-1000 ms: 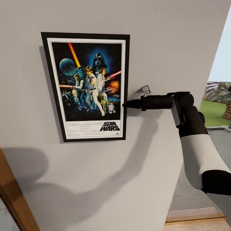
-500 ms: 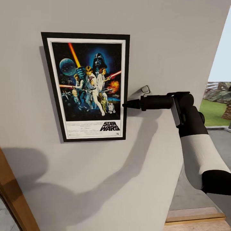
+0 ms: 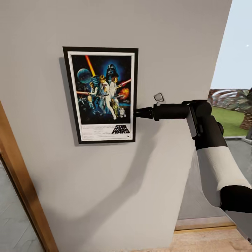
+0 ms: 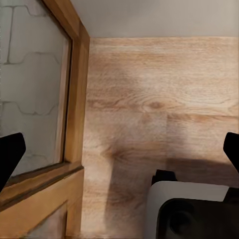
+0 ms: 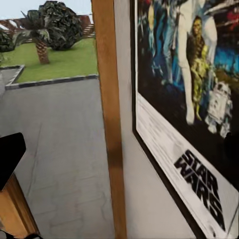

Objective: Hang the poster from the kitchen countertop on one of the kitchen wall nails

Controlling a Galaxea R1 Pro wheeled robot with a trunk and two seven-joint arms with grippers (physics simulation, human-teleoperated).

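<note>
The view has drawn back, and the right gripper [image 3: 137, 112], fingers spread, has left the poster [image 3: 101, 95], which hangs alone on the wall just beyond its tips, so the hanging looks finished.

The head view faces the grey wall [image 3: 168, 42] squarely from nearby. The right wrist view skims that wall, close to the poster [image 5: 189, 99], which both share. The left wrist view looks down on the wooden floor [image 4: 159, 84].
</note>
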